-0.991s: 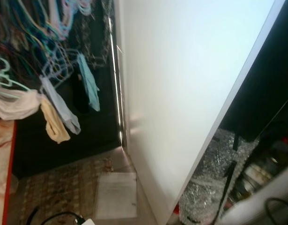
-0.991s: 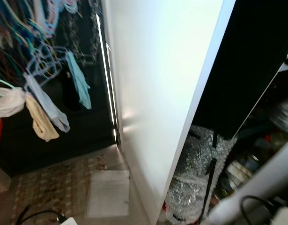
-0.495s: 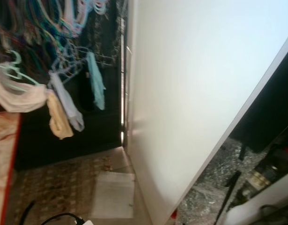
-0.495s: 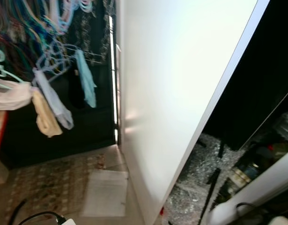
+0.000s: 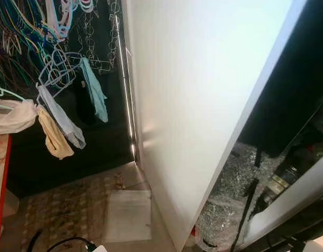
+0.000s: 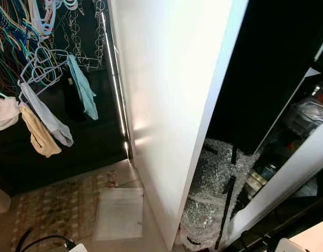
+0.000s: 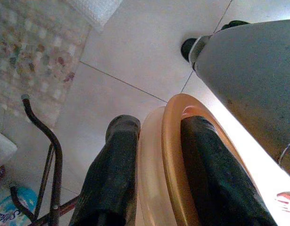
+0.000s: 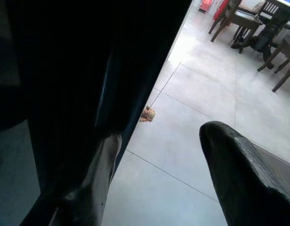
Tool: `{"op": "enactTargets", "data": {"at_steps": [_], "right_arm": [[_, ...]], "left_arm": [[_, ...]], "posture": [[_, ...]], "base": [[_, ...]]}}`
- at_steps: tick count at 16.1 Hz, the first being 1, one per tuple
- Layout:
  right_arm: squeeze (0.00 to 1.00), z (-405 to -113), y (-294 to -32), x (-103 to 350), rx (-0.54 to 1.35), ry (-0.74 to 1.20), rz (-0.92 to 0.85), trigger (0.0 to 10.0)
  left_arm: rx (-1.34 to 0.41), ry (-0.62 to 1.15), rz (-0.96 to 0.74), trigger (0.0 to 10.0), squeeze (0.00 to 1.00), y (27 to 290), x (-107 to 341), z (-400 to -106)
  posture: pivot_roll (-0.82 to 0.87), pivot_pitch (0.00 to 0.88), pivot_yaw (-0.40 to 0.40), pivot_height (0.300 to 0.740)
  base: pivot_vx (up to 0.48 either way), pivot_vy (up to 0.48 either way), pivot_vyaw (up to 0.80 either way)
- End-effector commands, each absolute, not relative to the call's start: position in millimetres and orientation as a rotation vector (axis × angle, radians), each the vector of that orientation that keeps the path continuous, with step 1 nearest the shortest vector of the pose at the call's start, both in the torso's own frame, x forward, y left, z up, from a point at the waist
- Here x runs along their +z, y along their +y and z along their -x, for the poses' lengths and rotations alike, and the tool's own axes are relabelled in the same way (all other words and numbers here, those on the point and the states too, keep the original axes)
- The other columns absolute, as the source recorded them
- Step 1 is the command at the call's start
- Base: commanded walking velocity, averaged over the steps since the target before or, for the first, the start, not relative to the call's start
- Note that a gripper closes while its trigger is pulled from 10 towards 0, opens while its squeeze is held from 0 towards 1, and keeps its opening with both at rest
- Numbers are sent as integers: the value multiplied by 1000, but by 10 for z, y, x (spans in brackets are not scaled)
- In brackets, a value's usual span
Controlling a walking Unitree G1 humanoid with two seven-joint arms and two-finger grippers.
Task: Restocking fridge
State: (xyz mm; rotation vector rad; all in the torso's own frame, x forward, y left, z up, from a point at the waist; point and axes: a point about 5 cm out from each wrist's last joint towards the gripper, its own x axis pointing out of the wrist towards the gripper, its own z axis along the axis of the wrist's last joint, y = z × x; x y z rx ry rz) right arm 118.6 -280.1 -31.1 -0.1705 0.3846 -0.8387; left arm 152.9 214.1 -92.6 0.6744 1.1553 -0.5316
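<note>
While the left end effector [image 7: 156,181] pinches an orange plate [image 7: 182,155], the right end effector [image 8: 159,165] hangs spread.

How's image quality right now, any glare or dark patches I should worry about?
Eye views: sharp, but the white panel is blown out and the space behind it is near black. Left wrist view: glare beside the orange disc. Right wrist view: one half in deep shadow, tiled floor bright.

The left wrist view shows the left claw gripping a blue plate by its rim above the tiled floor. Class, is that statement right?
Not quite: the plate is orange, not blue. The left wrist view shows the left claw gripping it by its rim above the tiled floor.
</note>
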Motion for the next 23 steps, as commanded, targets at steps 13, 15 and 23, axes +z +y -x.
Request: {"op": "enactTargets", "data": {"at_steps": [13, 15, 23], "right_arm": [[0, -826, -2045, -1014, -56, 944, -19, 10000], [0, -890, -1986, -1016, 105, 955, 76, 10000], [0, -1251, -2082, -892, 83, 820, 155, 10000]], "left_arm": [[-535, 1166, -682, 10000, 0, 2166, -930, -1505], [-535, 1164, -679, 10000, 0, 2159, -930, -1509], [-528, 1160, -677, 10000, 0, 2159, -928, -1515]], "posture": [[-167, 0, -7, 723], [-158, 0, -9, 723], [-156, 0, -7, 723]], "base": [[0, 0, 0], [0, 0, 0], [0, 0, 0]]}}
